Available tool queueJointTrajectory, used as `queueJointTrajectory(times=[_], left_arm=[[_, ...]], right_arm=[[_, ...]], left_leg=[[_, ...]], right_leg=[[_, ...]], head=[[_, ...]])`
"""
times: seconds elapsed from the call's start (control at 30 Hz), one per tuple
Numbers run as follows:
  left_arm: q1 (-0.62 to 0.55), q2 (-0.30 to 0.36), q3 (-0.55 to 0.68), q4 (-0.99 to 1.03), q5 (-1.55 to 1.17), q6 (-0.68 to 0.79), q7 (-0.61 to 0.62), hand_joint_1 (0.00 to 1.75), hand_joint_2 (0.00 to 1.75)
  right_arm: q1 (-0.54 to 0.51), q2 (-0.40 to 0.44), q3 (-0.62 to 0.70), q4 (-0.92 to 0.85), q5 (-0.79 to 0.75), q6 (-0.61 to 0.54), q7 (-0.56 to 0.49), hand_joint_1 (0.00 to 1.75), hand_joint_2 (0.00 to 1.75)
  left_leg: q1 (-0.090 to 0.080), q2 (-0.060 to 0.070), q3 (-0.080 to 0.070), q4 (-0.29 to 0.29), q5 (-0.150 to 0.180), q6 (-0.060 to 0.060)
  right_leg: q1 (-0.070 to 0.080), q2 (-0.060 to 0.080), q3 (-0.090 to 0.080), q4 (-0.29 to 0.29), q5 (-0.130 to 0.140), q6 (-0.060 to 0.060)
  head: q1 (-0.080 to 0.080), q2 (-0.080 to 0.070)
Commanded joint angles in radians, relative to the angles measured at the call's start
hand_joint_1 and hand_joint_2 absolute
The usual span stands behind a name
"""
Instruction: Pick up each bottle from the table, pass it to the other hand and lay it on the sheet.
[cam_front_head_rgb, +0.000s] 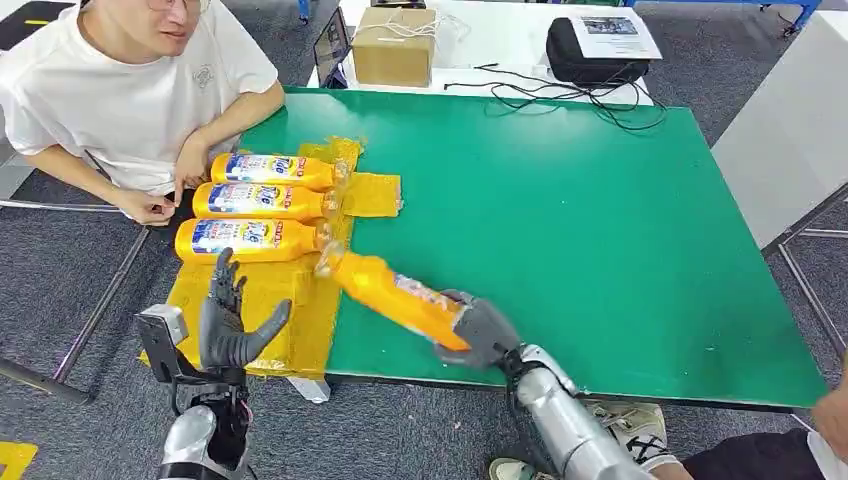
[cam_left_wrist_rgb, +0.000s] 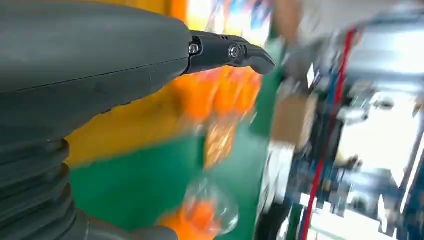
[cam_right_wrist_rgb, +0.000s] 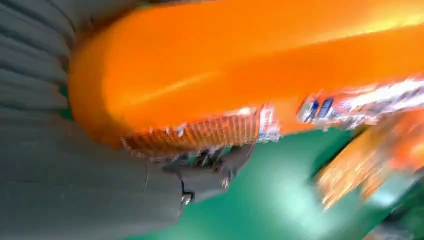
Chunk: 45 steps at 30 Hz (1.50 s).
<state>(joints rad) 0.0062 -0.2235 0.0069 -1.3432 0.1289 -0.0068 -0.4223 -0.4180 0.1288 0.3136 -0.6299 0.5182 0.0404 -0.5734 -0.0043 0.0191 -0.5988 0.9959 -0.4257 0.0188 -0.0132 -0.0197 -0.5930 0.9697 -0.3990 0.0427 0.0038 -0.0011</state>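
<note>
Three orange bottles (cam_front_head_rgb: 262, 201) lie side by side on the yellow sheet (cam_front_head_rgb: 270, 315) at the table's left. My right hand (cam_front_head_rgb: 483, 331) grips the base of a fourth orange bottle (cam_front_head_rgb: 395, 293), held tilted above the green table with its clear cap toward the sheet. The same bottle (cam_right_wrist_rgb: 240, 65) shows large and blurred in the right wrist view. My left hand (cam_front_head_rgb: 228, 318) hovers over the sheet's near part, fingers spread, holding nothing. The left wrist view shows a dark fingertip (cam_left_wrist_rgb: 245, 52) and the blurred bottle cap (cam_left_wrist_rgb: 210, 210).
A person in a white shirt (cam_front_head_rgb: 130, 90) sits at the table's left, hands by the sheet. The green table (cam_front_head_rgb: 600, 230) has free room at the right. A cardboard box (cam_front_head_rgb: 394, 45) and black bag (cam_front_head_rgb: 590, 50) sit on the white table behind.
</note>
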Motion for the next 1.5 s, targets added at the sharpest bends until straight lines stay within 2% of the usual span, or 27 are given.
queueJointTrajectory(times=[0.03, 0.07, 0.2, 0.4, 0.6, 0.73, 0.8, 0.93, 1.2, 1.3, 1.37, 1.5], left_arm=[[0.049, -0.004, -0.135, 0.045, 0.130, -0.157, 0.054, 0.00, 1.75], [0.071, -0.002, -0.191, 0.021, 0.165, -0.187, 0.059, 0.00, 1.75], [0.110, 0.020, -0.320, -0.062, 0.161, -0.170, -0.029, 0.00, 1.75], [0.079, 0.033, -0.355, -0.094, 0.174, -0.196, -0.049, 0.00, 1.75], [0.063, 0.064, -0.406, -0.099, 0.167, -0.324, -0.085, 0.00, 1.75], [0.065, 0.046, -0.384, -0.101, 0.155, -0.336, -0.097, 0.00, 1.75], [0.060, 0.042, -0.372, -0.097, 0.150, -0.331, -0.094, 0.00, 1.75], [0.059, 0.040, -0.368, -0.093, 0.150, -0.332, -0.094, 0.00, 1.75], [0.058, 0.035, -0.361, -0.090, 0.149, -0.332, -0.093, 0.00, 1.75], [0.056, 0.011, -0.324, -0.060, 0.236, -0.340, -0.024, 0.00, 1.75], [0.053, -0.003, -0.294, -0.058, 0.262, -0.316, -0.022, 0.00, 1.75], [0.026, -0.013, -0.259, -0.048, 0.251, -0.255, -0.007, 0.00, 1.75]], right_arm=[[0.128, 0.071, -0.012, -0.336, -0.168, -0.042, -0.125, 1.75, 1.75], [0.163, 0.091, -0.007, -0.448, -0.222, -0.075, -0.125, 1.75, 1.75], [0.148, 0.076, 0.079, -0.422, -0.190, -0.097, -0.125, 1.75, 1.75], [0.092, 0.061, 0.188, -0.387, -0.195, -0.176, -0.125, 1.75, 1.75], [0.053, 0.068, 0.273, -0.334, -0.170, -0.153, -0.125, 1.75, 1.75], [0.052, 0.099, 0.354, -0.222, -0.112, -0.106, -0.125, 1.75, 1.75], [0.071, 0.106, 0.383, -0.214, -0.087, -0.119, -0.125, 1.75, 1.75], [0.073, 0.104, 0.386, -0.214, -0.089, -0.122, -0.125, 1.75, 1.75], [0.078, 0.103, 0.405, -0.214, -0.070, -0.122, -0.125, 1.75, 1.75], [0.120, 0.107, 0.474, -0.240, -0.047, -0.102, -0.125, 1.75, 1.75], [0.161, 0.126, 0.513, -0.242, -0.028, -0.133, -0.125, 1.75, 1.75], [0.173, 0.138, 0.609, -0.218, 0.004, -0.125, -0.125, 1.75, 1.75]], left_leg=[[0.001, -0.003, 0.002, 0.000, -0.002, -0.002], [0.001, -0.002, 0.000, 0.000, -0.002, -0.001], [-0.001, -0.001, -0.003, 0.001, -0.002, -0.001], [0.000, -0.002, -0.004, 0.001, -0.002, -0.001], [0.000, -0.001, -0.003, 0.000, -0.001, -0.001], [0.001, -0.001, 0.000, 0.000, -0.002, -0.001], [0.001, 0.000, 0.000, -0.001, -0.002, -0.001], [0.000, -0.004, -0.003, -0.001, 0.000, -0.001], [0.001, -0.004, -0.001, 0.000, -0.002, -0.002], [0.000, -0.004, -0.003, -0.001, -0.001, -0.001], [0.001, -0.004, -0.001, -0.001, -0.002, -0.001], [0.001, -0.004, -0.001, -0.001, -0.002, -0.002]], right_leg=[[0.000, 0.000, 0.003, 0.000, -0.003, -0.002], [0.000, 0.001, 0.000, 0.000, -0.002, -0.001], [-0.001, 0.002, -0.002, 0.002, -0.002, -0.001], [0.000, 0.001, -0.002, 0.001, -0.003, 0.000], [0.000, 0.002, -0.002, 0.000, -0.002, 0.001], [0.000, 0.003, 0.001, 0.000, -0.003, 0.000], [0.000, 0.004, 0.001, -0.001, -0.003, 0.000], [0.000, -0.001, -0.002, -0.001, -0.002, 0.001], [0.000, 0.000, 0.001, -0.001, -0.004, 0.000], [-0.001, -0.001, -0.001, -0.001, -0.003, 0.001], [0.000, 0.000, 0.001, -0.001, -0.003, 0.000], [0.001, 0.000, 0.000, -0.001, -0.004, 0.000]], head=[[0.000, 0.000], [0.000, 0.000], [0.000, 0.000], [0.000, 0.000], [0.000, 0.000], [0.000, 0.000], [0.000, 0.000], [0.000, 0.000], [0.000, 0.000], [0.000, 0.000], [0.000, 0.000], [0.000, 0.000]])
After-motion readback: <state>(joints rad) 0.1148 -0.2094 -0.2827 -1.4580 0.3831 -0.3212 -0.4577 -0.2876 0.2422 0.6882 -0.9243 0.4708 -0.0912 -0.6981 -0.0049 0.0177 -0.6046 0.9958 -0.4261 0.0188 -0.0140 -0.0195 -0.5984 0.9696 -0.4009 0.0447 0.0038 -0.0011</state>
